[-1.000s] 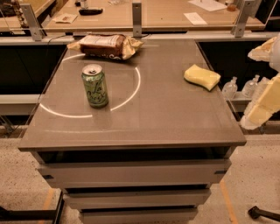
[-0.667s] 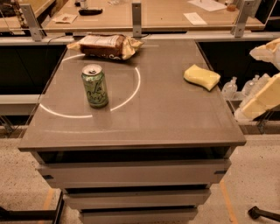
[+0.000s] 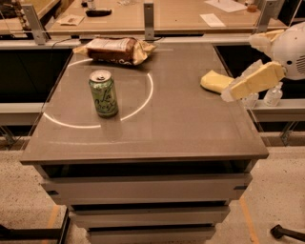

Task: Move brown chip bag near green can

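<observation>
Grey flat-topped cabinet surface [image 3: 181, 128], with drawer fronts [image 3: 143, 188] stacked below it.

- Crinkled dark-brown chip bag with a pale panel and tan crimped ends [image 3: 116, 49]: lies flat at the far edge of the surface, left of centre, long side running left to right. Nothing is holding it.
- Small light-green aluminium drink can with a silver top [image 3: 103, 93]: upright on the left half, closer to the camera than the bag. It is near the bag but not touching, with a strip of bare surface between them.
- Thin white ring of light reflected on the surface [image 3: 143, 102]: the can stands inside it. The bag covers the ring's far side.
- Yellow sponge block [image 3: 215, 81]: lies flat at the right side of the surface, well apart from the bag and can.
- Cream-coloured tool [image 3: 240, 88]: comes in from the right on a white rounded arm housing [image 3: 293, 50], angled down and to the left, with its tip over the right edge of the surface just beside the sponge. I can't tell if it touches the sponge, but the tool is open. It carries nothing visible and is far from the bag.
- Behind: a light wooden desk [image 3: 181, 14] with a white paper sheet [image 3: 212, 20] on it.
- Right of the surface: a small clear bottle [image 3: 274, 95] on a lower ledge.
</observation>
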`<state>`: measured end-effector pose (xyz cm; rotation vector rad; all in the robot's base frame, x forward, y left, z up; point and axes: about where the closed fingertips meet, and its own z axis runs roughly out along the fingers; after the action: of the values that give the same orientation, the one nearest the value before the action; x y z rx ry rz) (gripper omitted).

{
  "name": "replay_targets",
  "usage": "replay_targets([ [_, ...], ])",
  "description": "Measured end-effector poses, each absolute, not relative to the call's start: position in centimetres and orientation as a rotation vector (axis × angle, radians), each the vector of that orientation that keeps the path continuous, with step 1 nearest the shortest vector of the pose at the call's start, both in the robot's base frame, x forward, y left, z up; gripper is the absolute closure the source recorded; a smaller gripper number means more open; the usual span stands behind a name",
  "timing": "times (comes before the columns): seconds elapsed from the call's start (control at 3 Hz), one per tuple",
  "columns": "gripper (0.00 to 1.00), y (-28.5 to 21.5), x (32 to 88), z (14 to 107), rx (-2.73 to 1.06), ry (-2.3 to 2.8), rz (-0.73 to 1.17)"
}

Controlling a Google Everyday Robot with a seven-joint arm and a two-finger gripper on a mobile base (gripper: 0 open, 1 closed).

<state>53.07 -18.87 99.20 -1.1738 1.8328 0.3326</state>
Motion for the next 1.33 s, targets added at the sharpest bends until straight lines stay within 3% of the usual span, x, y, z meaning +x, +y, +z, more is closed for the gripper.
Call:
replay_targets([
  [1.0, 0.0, -12.8, 62.1, 96.1, -1.174, 1.716, 0.296],
  [1.33, 0.0, -12.8, 62.1, 96.1, -1.174, 1.716, 0.296],
])
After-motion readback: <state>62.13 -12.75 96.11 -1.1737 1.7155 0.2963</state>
